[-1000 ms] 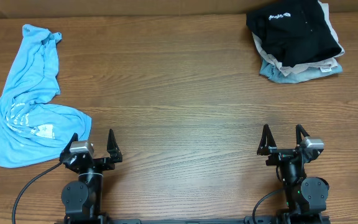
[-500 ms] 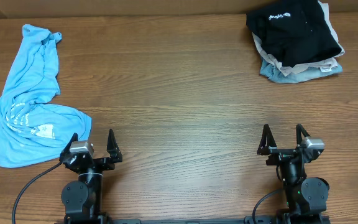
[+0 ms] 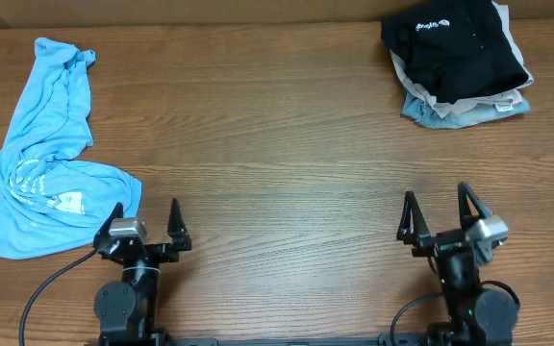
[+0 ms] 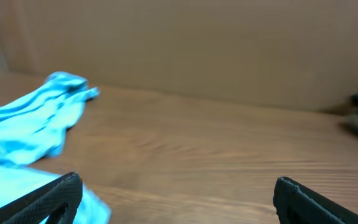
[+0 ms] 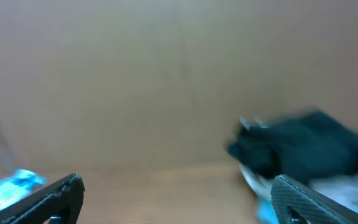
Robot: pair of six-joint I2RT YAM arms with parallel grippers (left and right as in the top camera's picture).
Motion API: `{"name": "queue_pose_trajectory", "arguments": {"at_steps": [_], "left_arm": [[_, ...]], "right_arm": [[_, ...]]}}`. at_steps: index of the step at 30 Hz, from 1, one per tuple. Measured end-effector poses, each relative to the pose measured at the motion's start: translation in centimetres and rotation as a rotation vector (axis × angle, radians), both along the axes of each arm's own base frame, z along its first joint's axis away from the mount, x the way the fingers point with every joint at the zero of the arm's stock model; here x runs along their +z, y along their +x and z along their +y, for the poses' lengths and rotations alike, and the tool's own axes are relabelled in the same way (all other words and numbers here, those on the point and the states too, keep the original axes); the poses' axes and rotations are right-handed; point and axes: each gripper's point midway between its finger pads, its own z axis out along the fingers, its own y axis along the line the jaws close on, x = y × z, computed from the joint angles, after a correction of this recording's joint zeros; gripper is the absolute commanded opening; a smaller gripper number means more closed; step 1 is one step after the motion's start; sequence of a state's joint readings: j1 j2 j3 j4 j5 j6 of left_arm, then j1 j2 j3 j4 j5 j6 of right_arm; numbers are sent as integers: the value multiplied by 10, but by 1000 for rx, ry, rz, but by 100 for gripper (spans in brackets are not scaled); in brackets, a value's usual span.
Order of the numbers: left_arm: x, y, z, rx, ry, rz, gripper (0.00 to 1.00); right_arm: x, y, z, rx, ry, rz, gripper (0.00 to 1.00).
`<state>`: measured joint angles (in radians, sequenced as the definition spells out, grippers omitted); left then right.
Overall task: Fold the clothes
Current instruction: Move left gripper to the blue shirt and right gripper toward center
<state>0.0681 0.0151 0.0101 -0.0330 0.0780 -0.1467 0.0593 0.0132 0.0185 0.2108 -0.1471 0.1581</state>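
Observation:
The light sky-blue T-shirt [image 3: 41, 173] lies crumpled at the left side of the table, white print showing near its lower part. It also shows in the left wrist view [image 4: 23, 130] at the left, and as a small blue patch at the far left of the right wrist view [image 5: 11, 185]. My left gripper [image 3: 144, 223] is open and empty at the front left, just right of the shirt's edge; its jaws [image 4: 178, 190] are wide apart. My right gripper [image 3: 439, 213] is open and empty at the front right; its jaws [image 5: 179, 186] are wide apart.
A stack of folded garments with a black one [image 3: 453, 48] on top, beige and grey-blue ones [image 3: 465, 108] under it, sits at the back right. It shows blurred in the right wrist view [image 5: 303, 149]. A brown cardboard wall [image 4: 197, 43] stands behind the table.
The right arm has lifted or tilted slightly, its gripper fingers staying at about the same place in the overhead view. The left arm and the shirt have not moved.

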Motion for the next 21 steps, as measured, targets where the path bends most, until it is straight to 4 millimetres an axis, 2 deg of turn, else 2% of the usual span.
{"name": "queue_pose_trajectory", "arguments": {"at_steps": [3,6,10,14,17,21], "left_arm": [[7,-2,-10,-59,-2,-5,100],[25,-9,-18,-100,-4,1,100],[75,-28,-23,-122,0,-34,100],[125,-51,-26,-131,7,-86,100],[145,-61,-27,-132,2,-51,100],[166,-60,-27,-135,-13,55,100]], "right_arm": [[31,-15,13,85,-1,-137,100],[53,-31,24,159,-1,-239,100],[66,-42,35,237,-7,-267,100],[94,-57,41,280,-21,-294,100],[118,-68,42,295,-24,-284,100],[146,-80,43,297,-43,-236,100]]}}
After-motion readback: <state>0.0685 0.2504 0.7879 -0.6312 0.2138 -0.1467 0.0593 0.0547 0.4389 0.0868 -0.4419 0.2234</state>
